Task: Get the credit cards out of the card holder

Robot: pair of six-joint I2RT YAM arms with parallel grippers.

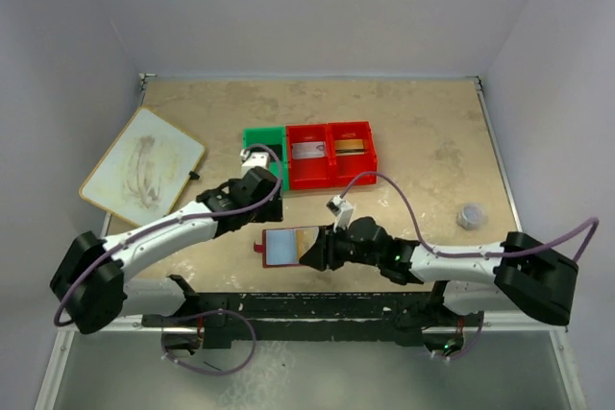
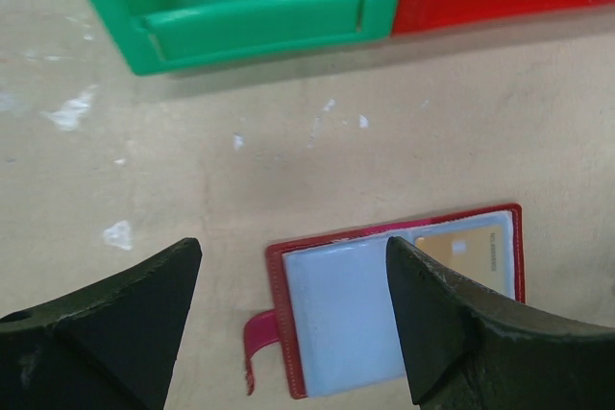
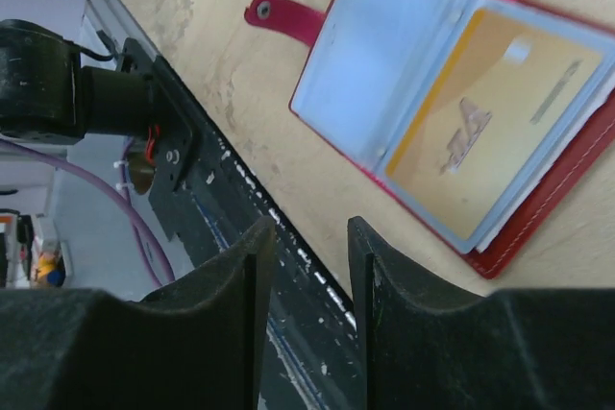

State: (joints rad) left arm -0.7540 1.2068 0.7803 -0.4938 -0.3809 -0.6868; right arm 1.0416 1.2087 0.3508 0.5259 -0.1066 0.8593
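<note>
Card holder (image 1: pixel 286 247) open flat on beige worktop (image 1: pixel 423 141), close to near edge, red tab (image 3: pixel 279 16) pointing left. Gold card (image 3: pixel 480 122) in right sleeve. Bare room between holder and green-and-red bin (image 1: pixel 307 156). Left jaws spread wide above holder, empty. Right jaws narrowly parted, gripping nothing, just beside holder. Pale walls around. Small grey object (image 1: pixel 470 215) far right, hard to make out.

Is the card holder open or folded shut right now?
Open: the card holder lies spread flat, plastic sleeves facing up, gold card showing inside one.

Beige mottled table (image 1: pixel 432 132), plain pale grey walls (image 1: pixel 317 7) on three sides, even soft light
</note>
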